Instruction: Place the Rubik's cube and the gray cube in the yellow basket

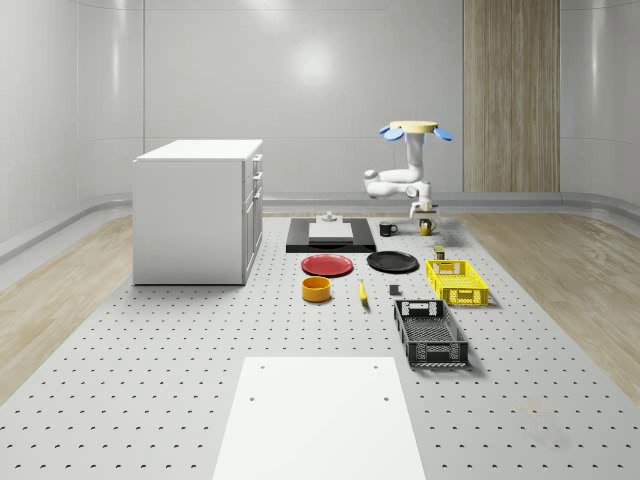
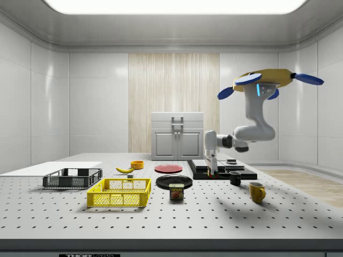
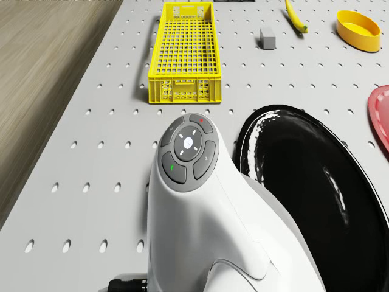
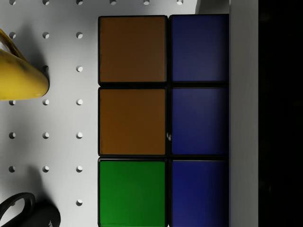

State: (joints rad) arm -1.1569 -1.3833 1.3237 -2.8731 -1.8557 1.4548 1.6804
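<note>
My drone (image 1: 415, 130) hovers over the far part of the table, above the two mugs. Its arm bends down to the gripper (image 1: 425, 211), which hangs clear of the table and is shut on the Rubik's cube (image 4: 161, 118). In the wrist view, the cube shows orange, blue and green tiles close up. From the side, the gripper (image 2: 212, 168) holds the cube beside the black tray. The yellow basket (image 1: 457, 282) stands nearer, towards the whole-scene view's right. The gray cube (image 1: 395, 291) lies on the table just left of it. Both appear in the drone view: basket (image 3: 182, 55), gray cube (image 3: 267, 38).
Under the gripper are a yellow mug (image 1: 426, 228) and a black mug (image 1: 388, 228). A can (image 1: 438, 255), black plate (image 1: 392, 262), red plate (image 1: 327, 265), orange bowl (image 1: 317, 289), banana (image 1: 362, 291) and black basket (image 1: 430, 333) lie nearby. A white cabinet (image 1: 198, 210) stands left.
</note>
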